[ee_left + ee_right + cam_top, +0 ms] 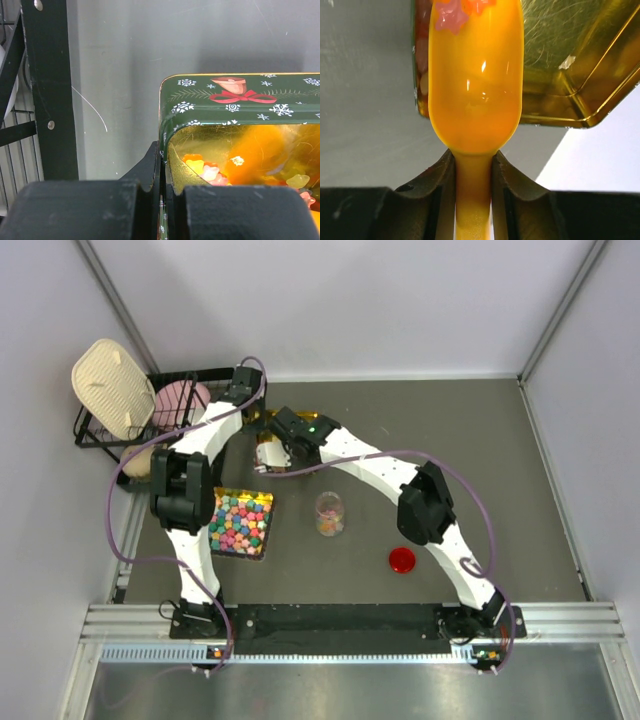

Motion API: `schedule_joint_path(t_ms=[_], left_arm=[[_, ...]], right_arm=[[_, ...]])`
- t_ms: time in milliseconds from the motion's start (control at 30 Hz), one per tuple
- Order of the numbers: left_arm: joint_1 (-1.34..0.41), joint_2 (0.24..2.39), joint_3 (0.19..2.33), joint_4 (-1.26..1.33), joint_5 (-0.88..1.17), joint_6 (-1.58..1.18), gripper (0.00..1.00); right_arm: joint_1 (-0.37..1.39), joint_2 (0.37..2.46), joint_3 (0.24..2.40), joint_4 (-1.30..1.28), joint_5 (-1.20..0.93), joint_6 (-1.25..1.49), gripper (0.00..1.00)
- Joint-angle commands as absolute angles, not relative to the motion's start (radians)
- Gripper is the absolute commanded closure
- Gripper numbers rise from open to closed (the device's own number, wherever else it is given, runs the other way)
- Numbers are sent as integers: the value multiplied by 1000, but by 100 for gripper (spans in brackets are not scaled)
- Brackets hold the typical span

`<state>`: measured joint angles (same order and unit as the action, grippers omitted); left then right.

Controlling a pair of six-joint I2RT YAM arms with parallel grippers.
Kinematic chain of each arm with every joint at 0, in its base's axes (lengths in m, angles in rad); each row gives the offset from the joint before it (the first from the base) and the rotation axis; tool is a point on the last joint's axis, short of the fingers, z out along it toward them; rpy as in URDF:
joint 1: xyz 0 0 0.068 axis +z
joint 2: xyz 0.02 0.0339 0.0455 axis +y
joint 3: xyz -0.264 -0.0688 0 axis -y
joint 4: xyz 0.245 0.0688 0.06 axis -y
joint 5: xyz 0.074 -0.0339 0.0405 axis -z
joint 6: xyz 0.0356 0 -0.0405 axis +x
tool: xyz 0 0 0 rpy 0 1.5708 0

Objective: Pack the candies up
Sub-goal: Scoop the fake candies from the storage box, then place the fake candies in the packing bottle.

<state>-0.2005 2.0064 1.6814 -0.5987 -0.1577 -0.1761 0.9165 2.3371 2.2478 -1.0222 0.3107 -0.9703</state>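
Candies [451,15] on scoop [475,90], beyond right claw [473,167]

Overhead view: fixed high above the near edge, looking down over the whole bench [480,460]. Left wrist view: set just behind the left claw [162,195], facing along its fingers [75,210], very near the green tin [240,100]. Right wrist view: behind the right claw [472,165], close upon the orange scoop [475,90]. Both wrist views share the tin's gold inside, seen small from overhead.
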Motion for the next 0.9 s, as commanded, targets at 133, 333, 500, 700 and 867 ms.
schedule_joint_path(t_ms=[133, 333, 500, 700, 867], left_arm=[[-204, 1996, 1713, -558, -37, -218, 100], [-204, 2003, 1717, -560, -23, -219, 100], [-204, 2002, 1717, -561, -18, -218, 100], [-204, 2002, 1717, -566, -20, -213, 100], [-202, 2003, 1715, -568, -20, -212, 100]], right_arm=[[888, 2350, 2260, -873, 262, -825, 100], [887, 2345, 2255, -861, 221, -810, 100], [885, 2358, 2255, -851, 184, -792, 100], [877, 2344, 2240, -838, 138, -720, 100], [845, 2281, 2159, -775, 78, -638, 100]])
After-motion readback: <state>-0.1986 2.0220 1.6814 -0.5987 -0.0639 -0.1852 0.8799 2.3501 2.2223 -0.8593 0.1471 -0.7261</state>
